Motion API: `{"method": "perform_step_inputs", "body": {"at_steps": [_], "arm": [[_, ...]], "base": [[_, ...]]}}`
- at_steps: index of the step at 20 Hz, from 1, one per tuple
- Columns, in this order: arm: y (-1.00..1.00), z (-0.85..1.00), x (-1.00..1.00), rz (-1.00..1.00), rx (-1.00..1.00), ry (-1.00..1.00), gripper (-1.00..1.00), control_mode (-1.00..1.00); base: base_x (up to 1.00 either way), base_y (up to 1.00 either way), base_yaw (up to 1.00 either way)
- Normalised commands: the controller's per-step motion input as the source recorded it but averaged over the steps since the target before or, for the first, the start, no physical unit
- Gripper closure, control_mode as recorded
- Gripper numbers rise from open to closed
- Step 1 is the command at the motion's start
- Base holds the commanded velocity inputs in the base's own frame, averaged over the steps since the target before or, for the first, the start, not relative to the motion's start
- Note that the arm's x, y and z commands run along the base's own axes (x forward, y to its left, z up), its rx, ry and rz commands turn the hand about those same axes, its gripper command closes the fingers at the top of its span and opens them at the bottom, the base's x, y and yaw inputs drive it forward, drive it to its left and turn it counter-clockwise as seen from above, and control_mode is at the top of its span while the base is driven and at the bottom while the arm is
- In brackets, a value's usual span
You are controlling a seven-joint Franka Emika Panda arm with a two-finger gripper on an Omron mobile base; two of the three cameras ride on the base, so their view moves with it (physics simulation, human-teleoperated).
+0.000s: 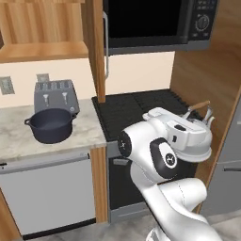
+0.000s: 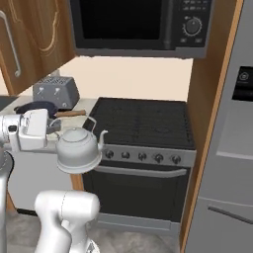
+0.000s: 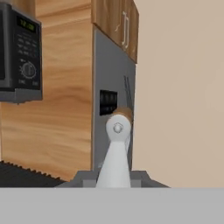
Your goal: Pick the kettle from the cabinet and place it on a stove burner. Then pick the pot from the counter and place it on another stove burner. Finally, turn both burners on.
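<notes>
My gripper (image 2: 58, 119) is shut on the white bracket of the kettle's handle. The silver kettle (image 2: 79, 149) hangs upright below it, in the air near the front of the black stove (image 2: 143, 121). From the left base, my arm covers part of the kettle (image 1: 201, 123) in front of the stove (image 1: 136, 106). In the hand view the handle's white bracket (image 3: 117, 148) rises between my fingertips (image 3: 85, 178). The dark pot (image 1: 51, 124) sits on the counter (image 1: 19, 141) left of the stove. The cabinet (image 1: 42, 49) stands open, its door (image 1: 97, 47) edge-on.
A grey toaster (image 1: 55, 94) stands behind the pot. A black microwave (image 2: 138, 24) hangs above the stove, whose knobs (image 2: 143, 157) line the front. A wooden panel and a grey fridge (image 2: 227, 148) close off the right side. A dishwasher (image 1: 47, 193) sits under the counter.
</notes>
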Motion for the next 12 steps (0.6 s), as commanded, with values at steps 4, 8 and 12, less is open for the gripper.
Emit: {"method": "perform_step_inputs", "body": {"at_steps": [4,8,12], "arm": [[0.0,0.0,0.0,0.0,0.0,0.0,1.0,1.0],[0.0,0.0,0.0,0.0,0.0,0.0,1.0,1.0],[0.0,0.0,0.0,0.0,0.0,0.0,1.0,1.0]], "base": [[0.54,-0.36,0.04],[0.42,-0.5,0.04],[0.36,-0.5,0.05]]}}
